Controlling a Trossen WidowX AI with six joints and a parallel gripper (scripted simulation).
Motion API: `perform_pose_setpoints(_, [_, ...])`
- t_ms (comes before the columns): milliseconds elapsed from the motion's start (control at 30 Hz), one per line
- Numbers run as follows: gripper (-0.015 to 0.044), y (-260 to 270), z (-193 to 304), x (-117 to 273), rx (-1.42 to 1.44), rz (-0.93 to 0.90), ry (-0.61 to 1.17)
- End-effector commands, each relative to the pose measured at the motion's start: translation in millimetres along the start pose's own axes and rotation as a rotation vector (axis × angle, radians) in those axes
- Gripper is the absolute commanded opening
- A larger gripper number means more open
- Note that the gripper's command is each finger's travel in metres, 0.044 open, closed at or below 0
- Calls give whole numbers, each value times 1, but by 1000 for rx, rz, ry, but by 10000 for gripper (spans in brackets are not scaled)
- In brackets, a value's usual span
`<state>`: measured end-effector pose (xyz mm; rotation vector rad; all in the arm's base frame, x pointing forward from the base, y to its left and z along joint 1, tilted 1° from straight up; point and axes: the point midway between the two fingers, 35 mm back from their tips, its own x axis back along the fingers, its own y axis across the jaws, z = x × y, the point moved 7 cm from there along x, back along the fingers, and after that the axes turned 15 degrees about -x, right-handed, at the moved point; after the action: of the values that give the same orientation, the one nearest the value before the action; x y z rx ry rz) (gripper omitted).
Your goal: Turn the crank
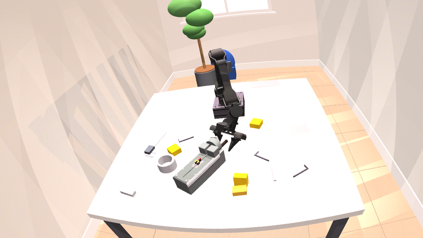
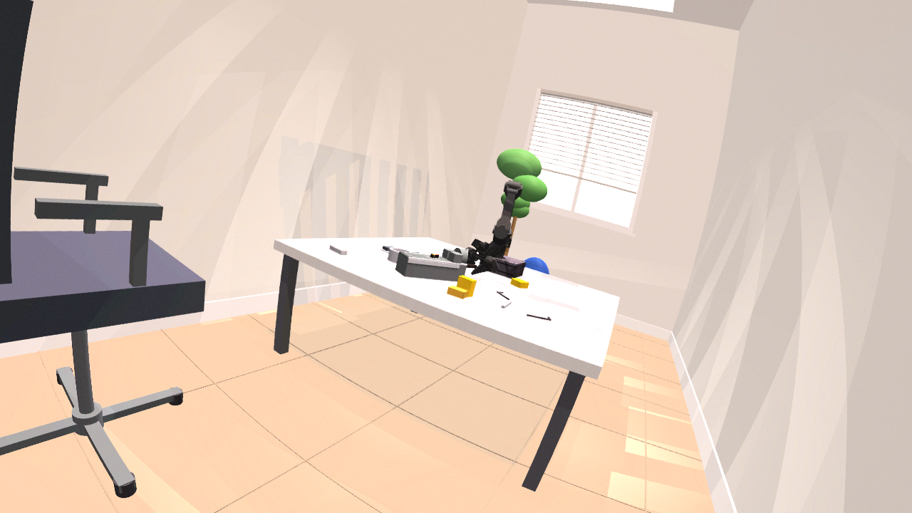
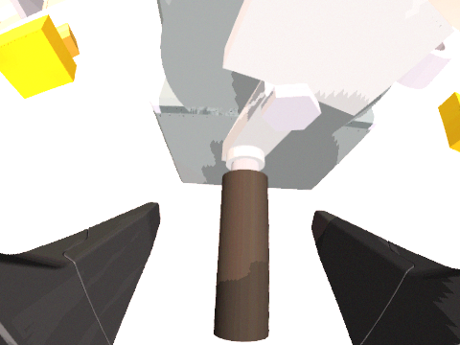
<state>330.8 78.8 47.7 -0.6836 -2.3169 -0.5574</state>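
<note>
The grey machine (image 1: 201, 174) (image 2: 428, 268) stands on the table, with its crank end toward the arm. The crank's dark brown handle (image 3: 243, 240) (image 1: 224, 142) sticks out from a pale crank arm (image 3: 326, 53). My gripper (image 3: 238, 217) (image 1: 224, 145) is open, with one finger on each side of the handle and a gap on both sides in the wrist view. The small red pointer (image 1: 200, 159) shows on the slide in the top view, on the crank side of the yellow brass marks (image 1: 196, 161), not level with them. The wrist view does not show the pointer or marks.
Yellow blocks (image 1: 256, 122) (image 1: 174, 149) (image 1: 240, 178) lie around the machine. A grey ring (image 1: 158, 166) and a small dark box (image 1: 149, 149) are to its left. Hex keys (image 1: 186, 138) (image 1: 262, 156) (image 1: 300, 171) and pale bars (image 1: 128, 192) (image 1: 273, 174) also lie on the table.
</note>
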Motion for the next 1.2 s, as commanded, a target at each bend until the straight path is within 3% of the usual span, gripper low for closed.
perform_pose_setpoints(0, [256,0,0,0,-1,1,-3])
perform_pose_setpoints(333, [0,0,0,0,-1,1,-3])
perform_pose_setpoints(1167, [0,-11,1,-3,-1,1,-3])
